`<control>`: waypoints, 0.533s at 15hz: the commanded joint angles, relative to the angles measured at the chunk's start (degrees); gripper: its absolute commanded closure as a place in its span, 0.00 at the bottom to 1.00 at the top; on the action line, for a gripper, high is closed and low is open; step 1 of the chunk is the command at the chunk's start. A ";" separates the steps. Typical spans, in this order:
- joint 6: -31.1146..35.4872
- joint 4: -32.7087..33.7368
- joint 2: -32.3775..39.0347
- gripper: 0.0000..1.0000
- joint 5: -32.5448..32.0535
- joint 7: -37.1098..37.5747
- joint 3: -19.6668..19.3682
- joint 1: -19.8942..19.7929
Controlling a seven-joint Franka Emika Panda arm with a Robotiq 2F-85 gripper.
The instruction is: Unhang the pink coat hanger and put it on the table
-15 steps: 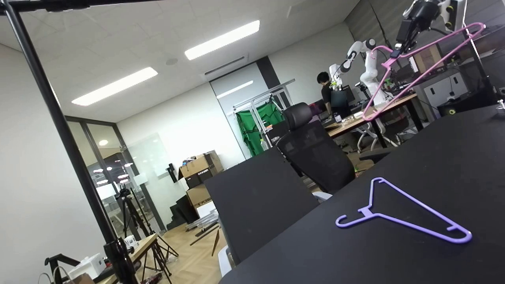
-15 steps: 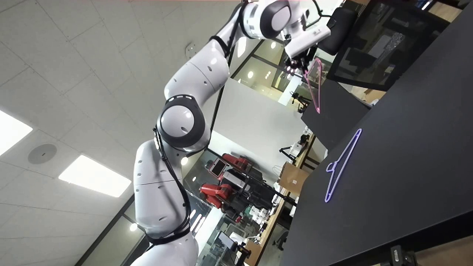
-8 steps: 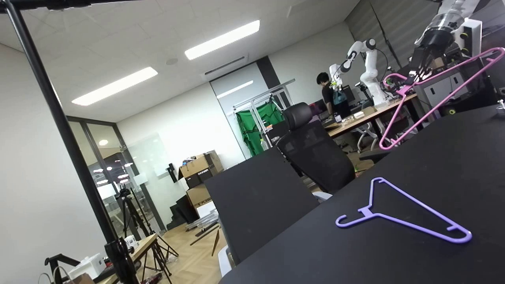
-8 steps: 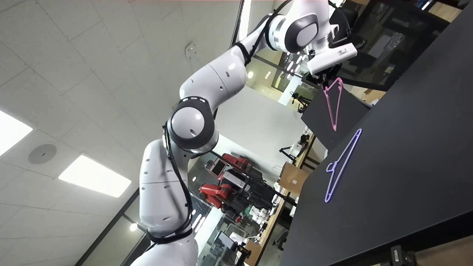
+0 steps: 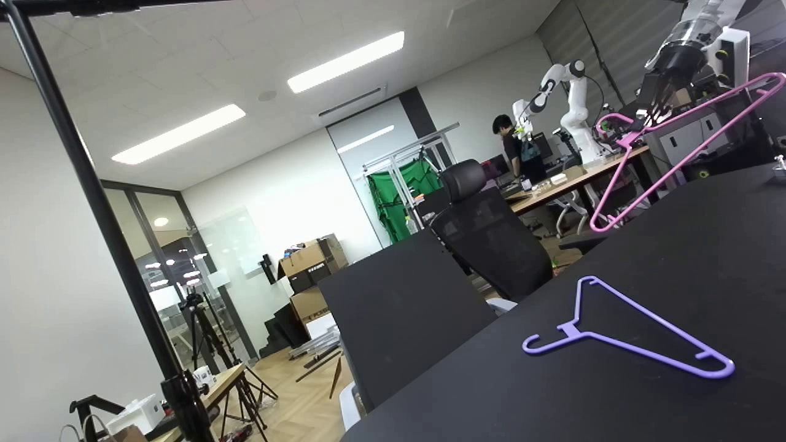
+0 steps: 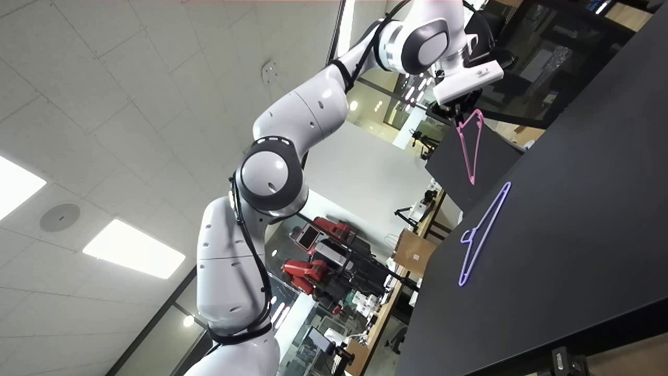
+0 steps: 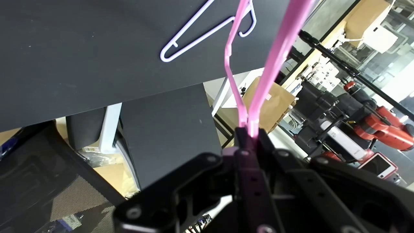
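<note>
The pink coat hanger hangs tilted in the air above the far edge of the table in an exterior view, and it also shows in an exterior view and the wrist view. My gripper is shut on the hanger near its neck, just below the hook. In the wrist view the fingertips pinch the pink plastic and the two bars spread away from them. The hanger is apart from the black table. The hook is hidden in the wrist view.
A lavender-purple hanger lies flat on the table near its edge; it also shows in the wrist view. A black office chair and a dark panel stand beside the table edge. A black pole stands at the side.
Over the last second my gripper has come down toward the table with the pink hanger held in it. In the last half second it has hardly moved. The purple hanger stays put.
</note>
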 commanded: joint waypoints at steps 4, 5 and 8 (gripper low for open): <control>4.46 -4.71 1.36 0.98 5.91 -6.40 2.16 -1.74; 5.94 -6.22 1.62 0.98 7.94 -7.76 2.57 -2.09; 10.50 -10.96 2.53 0.98 14.03 -11.61 3.63 -3.09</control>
